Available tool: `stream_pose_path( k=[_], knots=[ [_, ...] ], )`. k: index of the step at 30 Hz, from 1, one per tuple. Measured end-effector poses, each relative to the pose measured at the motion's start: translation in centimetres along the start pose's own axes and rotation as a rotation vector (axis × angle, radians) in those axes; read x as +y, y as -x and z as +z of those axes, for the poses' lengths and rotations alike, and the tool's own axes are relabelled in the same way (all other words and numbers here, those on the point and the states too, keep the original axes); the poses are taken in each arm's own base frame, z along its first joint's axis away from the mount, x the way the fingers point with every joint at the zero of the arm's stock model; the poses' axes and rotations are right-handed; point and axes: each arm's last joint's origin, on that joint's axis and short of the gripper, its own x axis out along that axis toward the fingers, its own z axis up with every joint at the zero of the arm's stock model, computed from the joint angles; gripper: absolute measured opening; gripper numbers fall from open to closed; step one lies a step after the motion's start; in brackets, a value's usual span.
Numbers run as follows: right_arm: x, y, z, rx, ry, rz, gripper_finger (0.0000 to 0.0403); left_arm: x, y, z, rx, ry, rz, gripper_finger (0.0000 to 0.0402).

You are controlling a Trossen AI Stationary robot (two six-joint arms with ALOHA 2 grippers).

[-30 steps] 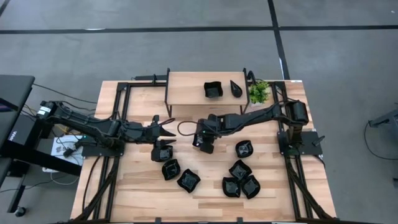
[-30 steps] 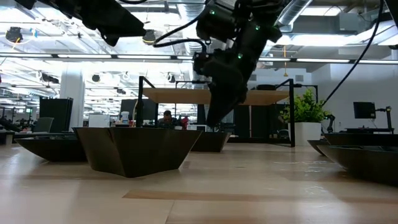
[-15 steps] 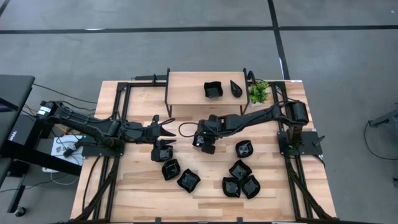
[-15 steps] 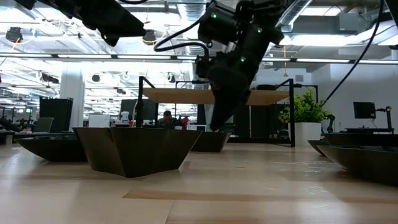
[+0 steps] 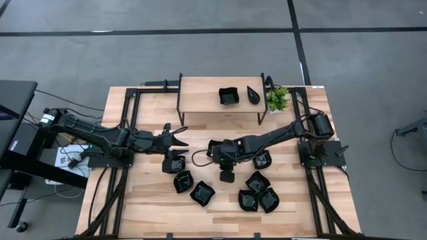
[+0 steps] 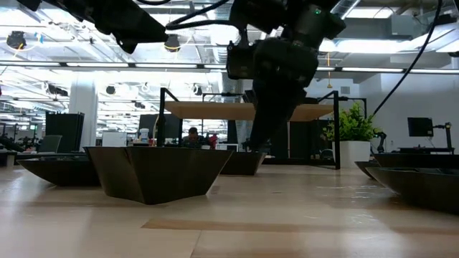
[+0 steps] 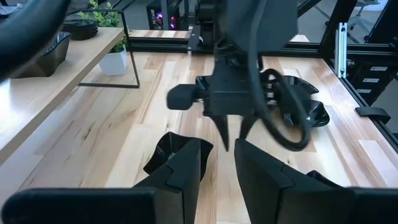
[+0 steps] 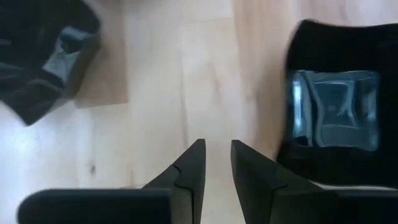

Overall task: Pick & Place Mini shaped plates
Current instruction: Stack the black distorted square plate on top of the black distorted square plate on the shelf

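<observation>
Black mini plates (image 5: 257, 192) lie scattered on the front of the bench (image 5: 153, 200), two more on the raised shelf (image 5: 200, 93). The right tool (image 5: 227, 176) points down over bare wood among them, fingers narrowly parted, empty. The left tool (image 5: 176, 141) hovers near, fingers slightly apart.

A small green potted plant (image 5: 278, 99) stands on the wooden bench (image 5: 153, 200) just beside the raised shelf (image 5: 200, 93).

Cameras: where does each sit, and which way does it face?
High view: above the table, facing down; both arms, left gripper, right gripper.
Low view: table-top height, facing level across the plates; right arm above.
Left wrist view: faces the right gripper; own fingers.
Right wrist view: faces down at the table; own fingers.
Shared: high and left wrist show the right gripper.
</observation>
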Motion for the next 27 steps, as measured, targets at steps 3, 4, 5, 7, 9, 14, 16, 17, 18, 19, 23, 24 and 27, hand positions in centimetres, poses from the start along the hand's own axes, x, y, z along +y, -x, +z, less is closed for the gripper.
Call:
stream_pose_path(
  k=[3, 4, 5, 7, 9, 14, 16, 17, 18, 19, 23, 24, 27],
  knots=[
    [0.4, 0.0, -0.1, -0.007, 0.009, -0.024, 0.0071, 0.0, 0.0, 0.0, 0.000, 0.000, 0.000, 0.0102],
    [0.3, 0.0, -0.1, -0.014, 0.011, -0.048, 0.0071, 0.0, 0.0, 0.0, 0.000, 0.000, 0.000, 0.0102],
    [0.3, 0.0, 0.0, -0.027, 0.011, -0.075, 0.0071, 0.0, 0.0, 0.0, 0.000, 0.000, 0.000, 0.0102],
    [0.1, 0.0, 0.2, -0.061, 0.011, -0.124, 0.0072, 0.0, 0.0, 0.0, 0.000, 0.000, 0.000, 0.0102],
    [0.1, 0.0, 0.4, -0.085, 0.033, -0.144, 0.0078, 0.0, 0.0, 0.0, 0.000, 0.000, 0.000, 0.0102],
    [-0.1, 0.1, 0.5, -0.098, 0.063, -0.202, 0.0111, 0.0, 0.0, 0.0, 0.000, 0.000, -0.001, 0.0102],
    [-0.4, -0.1, 0.4, -0.098, 0.059, -0.201, 0.0125, 0.0, 0.0, 0.0, 0.000, 0.000, -0.001, 0.0102],
    [-0.5, -0.5, 0.2, -0.084, 0.058, -0.203, 0.0131, 0.0, 0.0, 0.0, 0.000, 0.000, -0.001, 0.0102],
    [-0.6, -0.9, 0.1, -0.071, 0.059, -0.201, 0.0136, 0.0, 0.0, 0.0, 0.000, 0.000, -0.001, 0.0102],
    [-0.6, -1.1, -0.2, -0.051, 0.061, -0.198, 0.0141, 0.0, 0.0, 0.0, 0.000, 0.000, -0.001, 0.0102],
    [-0.5, -1.5, 0.0, -0.058, 0.062, -0.195, 0.0149, 0.0, 0.0, 0.0, -0.001, 0.000, -0.001, 0.0102],
    [-0.5, -1.7, -0.2, -0.046, 0.063, -0.202, 0.0149, 0.0, 0.0, 0.0, -0.002, 0.001, -0.001, 0.0102],
    [-0.6, -2.0, -0.3, -0.038, 0.058, -0.221, 0.0142, 0.0, 0.0, 0.0, -0.004, 0.001, -0.001, 0.0102]
  ],
)
